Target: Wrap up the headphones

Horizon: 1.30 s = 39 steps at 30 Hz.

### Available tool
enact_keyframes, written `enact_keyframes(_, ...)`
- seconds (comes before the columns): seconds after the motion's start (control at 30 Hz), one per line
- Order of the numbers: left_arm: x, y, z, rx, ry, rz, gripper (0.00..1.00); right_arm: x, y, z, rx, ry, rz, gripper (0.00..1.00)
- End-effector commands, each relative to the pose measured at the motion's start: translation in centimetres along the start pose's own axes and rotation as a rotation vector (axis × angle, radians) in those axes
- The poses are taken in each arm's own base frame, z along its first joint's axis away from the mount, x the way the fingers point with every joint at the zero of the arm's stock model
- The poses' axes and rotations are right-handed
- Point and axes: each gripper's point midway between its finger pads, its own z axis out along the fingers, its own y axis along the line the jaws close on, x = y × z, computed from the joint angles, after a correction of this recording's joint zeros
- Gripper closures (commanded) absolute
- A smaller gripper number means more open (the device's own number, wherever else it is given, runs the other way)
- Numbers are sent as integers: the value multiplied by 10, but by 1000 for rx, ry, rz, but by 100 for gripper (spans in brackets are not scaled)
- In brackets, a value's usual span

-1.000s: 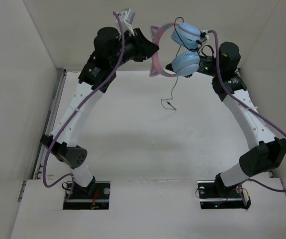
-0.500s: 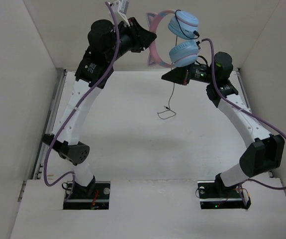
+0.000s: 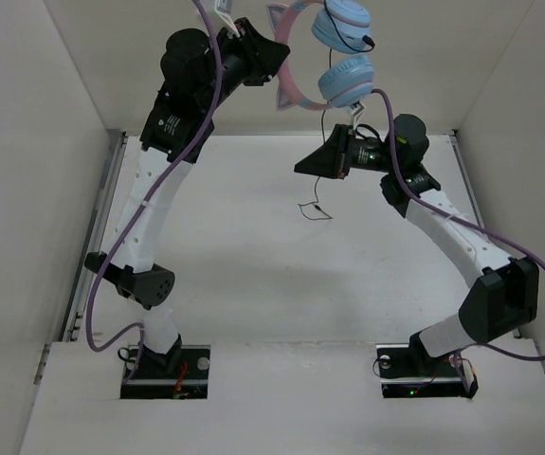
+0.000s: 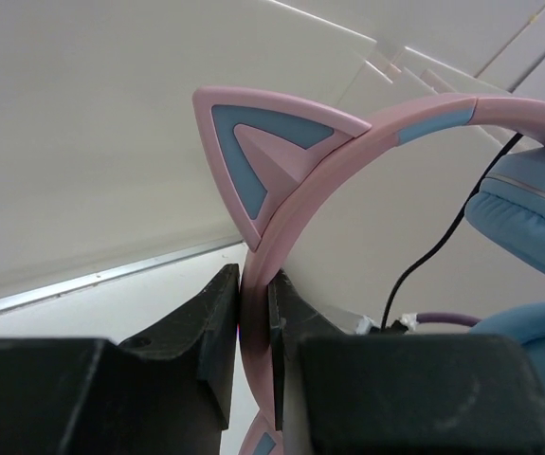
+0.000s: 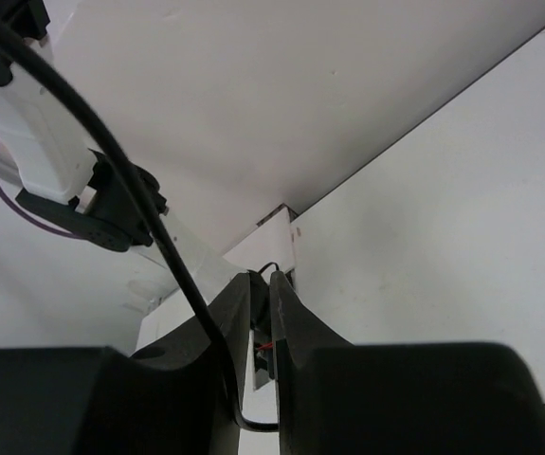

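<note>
Your left fingers (image 4: 217, 327) clench the headband of the pink cat-eared, blue-cupped headphones (image 3: 345, 79). The thin black cable (image 5: 82, 116) runs along your right fingers (image 5: 296, 327); I cannot tell whether they grip it. Mid-wrap: pinch it, then loop it.

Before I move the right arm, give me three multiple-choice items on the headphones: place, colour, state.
1. The left pincer grips the headphones by: A an ear cup; B the headband; C the cable.
2. The ear cups are: A light blue; B pink; C black.
3. The cable: A wound round the headband; B coiled on a cup; C hanging loose toward the table.
B: its fingers pinch the pink band. A: both cups show blue. C: it trails down below the cups.
</note>
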Motion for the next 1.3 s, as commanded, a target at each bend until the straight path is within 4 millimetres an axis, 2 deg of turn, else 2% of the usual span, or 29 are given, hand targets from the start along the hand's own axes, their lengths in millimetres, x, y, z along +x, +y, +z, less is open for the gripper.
enact_keyframes(0.0,-65,-21,-15,31,-213,20,100,1,25,2,-65,-3,-57,79)
enact_keyframes(0.23,-79,3,-13,-75,-275,59,100,16,29,4,-84,8,-19,78)
enact_keyframes(0.53,-92,22,-11,-171,-335,90,100,23,25,4,-80,14,-2,74)
enact_keyframes(0.97,-116,50,-24,-350,-439,164,99,43,27,12,-92,56,32,71)
enact_keyframes(1.27,-124,65,-31,-454,-483,210,99,50,29,15,-93,86,34,70)
